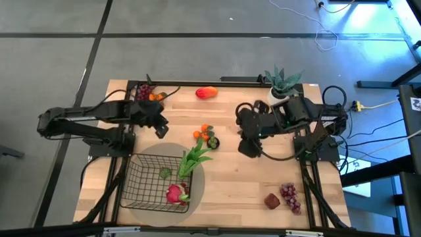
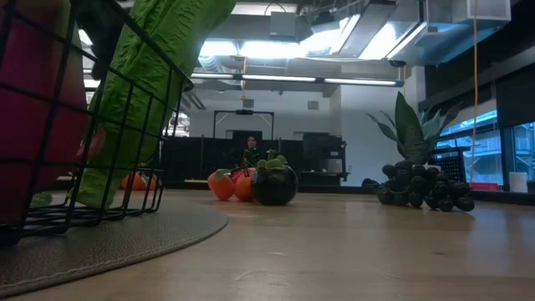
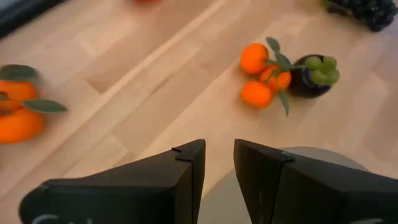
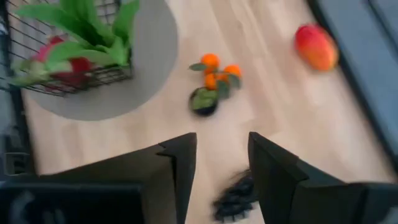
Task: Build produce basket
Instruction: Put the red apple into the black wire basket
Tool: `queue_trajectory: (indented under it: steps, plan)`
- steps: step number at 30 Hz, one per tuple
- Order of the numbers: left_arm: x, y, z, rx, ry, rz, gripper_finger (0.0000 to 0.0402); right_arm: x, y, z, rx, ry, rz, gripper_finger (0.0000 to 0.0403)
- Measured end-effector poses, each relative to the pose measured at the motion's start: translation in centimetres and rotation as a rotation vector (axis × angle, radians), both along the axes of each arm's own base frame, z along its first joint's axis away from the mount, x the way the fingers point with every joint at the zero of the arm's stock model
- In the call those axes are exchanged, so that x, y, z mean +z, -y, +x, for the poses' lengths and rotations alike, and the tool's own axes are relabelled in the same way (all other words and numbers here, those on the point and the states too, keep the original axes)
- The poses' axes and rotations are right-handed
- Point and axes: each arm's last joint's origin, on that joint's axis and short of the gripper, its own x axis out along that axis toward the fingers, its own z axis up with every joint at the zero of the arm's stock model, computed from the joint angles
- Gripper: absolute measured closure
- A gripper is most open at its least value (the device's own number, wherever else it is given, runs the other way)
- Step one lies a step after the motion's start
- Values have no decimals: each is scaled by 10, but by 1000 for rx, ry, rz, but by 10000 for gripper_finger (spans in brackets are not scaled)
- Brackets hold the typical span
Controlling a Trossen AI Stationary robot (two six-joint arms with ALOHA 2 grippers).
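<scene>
1. High view: your basket (image 1: pixel 152 179) sat on a grey round mat (image 1: pixel 195 195) at the table's (image 1: pixel 250 187) front left. It held the pink dragon fruit (image 1: pixel 175 193), with the green leafy stalks (image 1: pixel 194 158) leaning over its rim. Small oranges (image 1: pixel 205 132) lay mid-table, touching a dark round fruit (image 1: pixel 212 141). The mango (image 1: pixel 206 93) lay near the back edge. A red-purple grape bunch (image 1: pixel 290 196) lay at front right. The left gripper (image 1: pixel 160 128) hung behind the basket; the right gripper (image 1: pixel 247 146) hung right of centre, near the potted plant (image 1: pixel 281 83).

2. Low view: you saw the basket's wire wall (image 2: pixel 125 125) close up with the stalks (image 2: pixel 142 84) inside. The oranges (image 2: pixel 231 185) and dark fruit (image 2: pixel 274 184) stood farther back, and a dark grape bunch (image 2: pixel 422 189) lay to the right.

3. Left wrist view: your left gripper's (image 3: pixel 219 163) fingers stood slightly apart, holding nothing, above the mat's edge. The oranges (image 3: pixel 261 74) lay beyond, with a second orange cluster (image 3: pixel 18 112) well apart from them.

4. Right wrist view: your right gripper's (image 4: pixel 222 163) fingers were parted and empty above a dark grape bunch (image 4: pixel 235 198). The basket (image 4: pixel 68 56), oranges (image 4: pixel 217 70) and mango (image 4: pixel 316 46) showed beyond.
</scene>
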Motion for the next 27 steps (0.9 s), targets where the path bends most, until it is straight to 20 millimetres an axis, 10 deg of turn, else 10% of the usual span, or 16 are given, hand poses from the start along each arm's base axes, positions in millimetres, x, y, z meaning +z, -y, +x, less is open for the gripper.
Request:
queue_trajectory:
  steps: [17, 27]
  plan:
    - [18, -65, 41, -61, -75, -38, 328, -67, 125, 34, 279, -246, -55, 270]
    - [26, -83, 40, -24, -59, -50, 328, -111, 144, 22, 398, -316, 211, 270]
